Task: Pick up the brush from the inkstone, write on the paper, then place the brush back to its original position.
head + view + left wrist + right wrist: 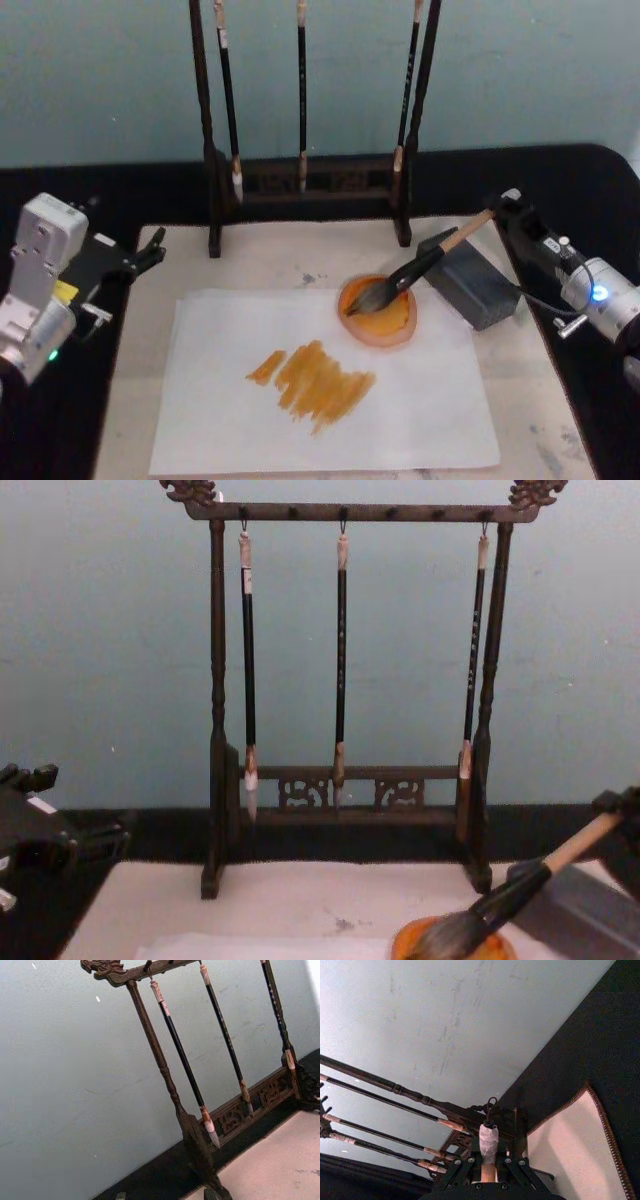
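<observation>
Clamping brush (420, 268) end, right gripper (502, 210); bristles in orange dish (398, 328); left gripper (150, 250) idle.

White paper (430, 400) with orange-brown streaks (315, 378), orange dish (385, 325), tan-and-black brush (420, 268), beige mat (270, 262)

So the brush (415, 270) slants away from the fingers of the right gripper (498, 212), over the block (478, 288) right beside them, tip in the dish (380, 325). Dish sits on the paper (420, 400), paper on the mat (260, 262), rack (300, 185) behind it all.
</observation>
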Controlling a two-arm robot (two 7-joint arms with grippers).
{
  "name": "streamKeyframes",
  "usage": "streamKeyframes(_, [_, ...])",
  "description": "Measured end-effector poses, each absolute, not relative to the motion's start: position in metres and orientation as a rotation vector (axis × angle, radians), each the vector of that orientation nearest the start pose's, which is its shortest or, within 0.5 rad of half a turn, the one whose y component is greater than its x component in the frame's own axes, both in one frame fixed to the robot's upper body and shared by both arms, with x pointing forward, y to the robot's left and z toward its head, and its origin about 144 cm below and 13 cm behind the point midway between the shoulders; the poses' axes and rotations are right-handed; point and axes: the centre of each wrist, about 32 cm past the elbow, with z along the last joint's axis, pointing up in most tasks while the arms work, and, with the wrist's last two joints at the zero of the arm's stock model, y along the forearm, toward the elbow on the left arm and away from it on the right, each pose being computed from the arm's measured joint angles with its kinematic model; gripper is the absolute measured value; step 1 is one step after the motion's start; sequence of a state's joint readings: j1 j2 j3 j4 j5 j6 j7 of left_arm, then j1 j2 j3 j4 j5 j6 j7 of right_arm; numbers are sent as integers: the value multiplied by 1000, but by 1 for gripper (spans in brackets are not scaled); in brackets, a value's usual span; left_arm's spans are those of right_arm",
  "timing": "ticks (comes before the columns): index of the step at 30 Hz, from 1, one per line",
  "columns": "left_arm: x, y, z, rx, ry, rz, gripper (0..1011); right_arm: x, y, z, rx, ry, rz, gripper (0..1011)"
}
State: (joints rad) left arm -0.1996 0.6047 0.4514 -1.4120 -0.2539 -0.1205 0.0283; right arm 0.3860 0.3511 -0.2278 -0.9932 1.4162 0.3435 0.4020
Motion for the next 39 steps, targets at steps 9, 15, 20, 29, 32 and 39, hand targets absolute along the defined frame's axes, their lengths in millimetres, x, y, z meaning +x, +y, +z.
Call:
streamKeyframes(9, [489, 310, 1140, 305, -285, 1248, 1010, 550, -329, 1109, 584, 1039, -987, 156])
streamKeyframes(15, [489, 310, 1140, 304, -285, 1248, 1010, 550, -329, 1109, 584, 1039, -987, 156])
streamKeyframes(20, [489, 310, 1140, 304, -285, 1248, 1010, 550, -329, 1110, 584, 1039, -987, 156])
streamKeyframes(29, [489, 310, 1140, 304, -285, 1248, 1010, 552, -333, 1134, 546, 999, -915, 156])
streamKeyframes(32, [489, 310, 1140, 304, -285, 1248, 1009, 552, -332, 1145, 531, 977, -885, 156])
streamKeyframes(39, [489, 310, 1140, 304, -285, 1248, 1009, 550, -322, 1181, 424, 849, -806, 156])
